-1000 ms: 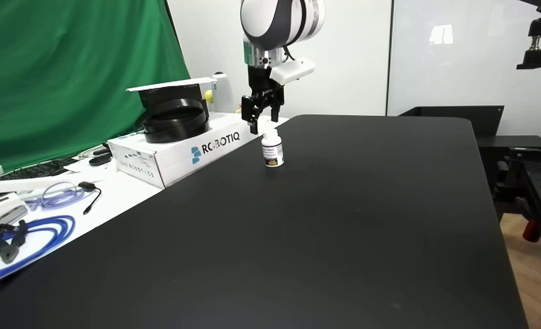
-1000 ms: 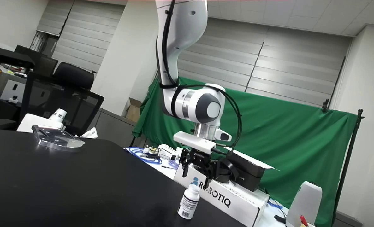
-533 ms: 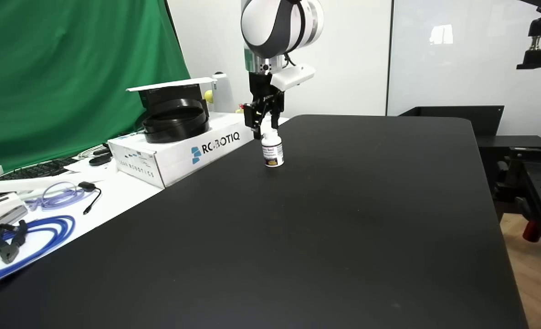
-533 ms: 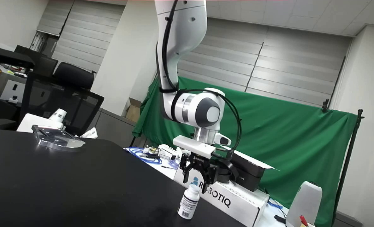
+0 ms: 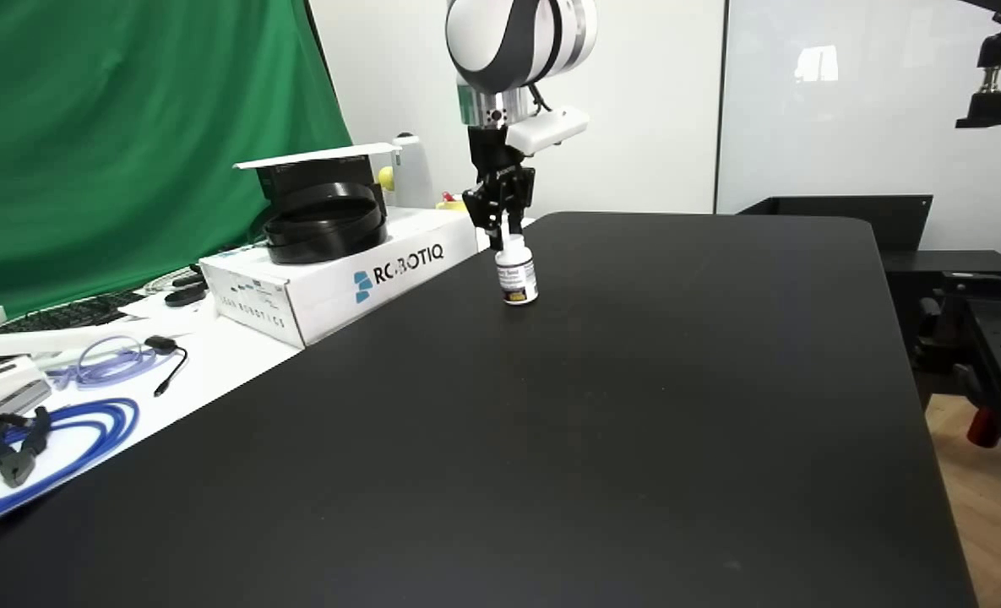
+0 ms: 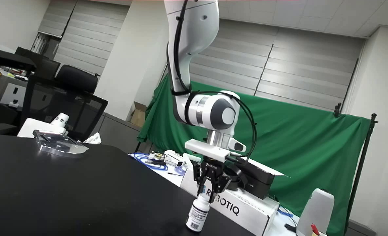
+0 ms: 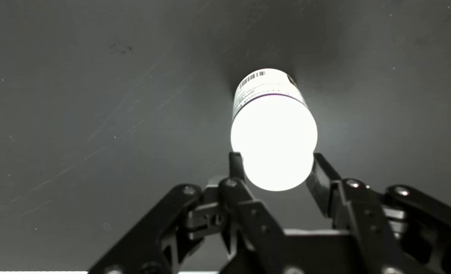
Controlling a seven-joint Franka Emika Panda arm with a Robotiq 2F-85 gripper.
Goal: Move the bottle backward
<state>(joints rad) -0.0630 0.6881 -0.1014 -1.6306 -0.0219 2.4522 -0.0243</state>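
The small white bottle [image 5: 518, 279] with its dark label band stands on the black table, leaning slightly, near the edge beside the white box. Its barcode side shows on the bottle [image 6: 197, 217] in an exterior view. From above in the wrist view, the bottle [image 7: 274, 121] has its cap washed out to plain white. My gripper [image 7: 278, 159] is shut on the cap, one finger [image 7: 236, 164] against either side. Both exterior views show the gripper [image 5: 507, 240] reaching down over the bottle's top, its fingertips at cap height. Whether the base touches the table is hard to tell.
A long white box [image 5: 340, 283] lies alongside the table edge, with black rings [image 5: 323, 224] on top. Blue cable [image 5: 86, 447] is coiled on the white side table. A clear plastic piece [image 6: 61, 144] sits at a far corner of the black table.
My gripper came down over the bottle and its fingers drew together onto the cap. The bottle has shifted a little, rightward in both exterior views, together with the gripper.
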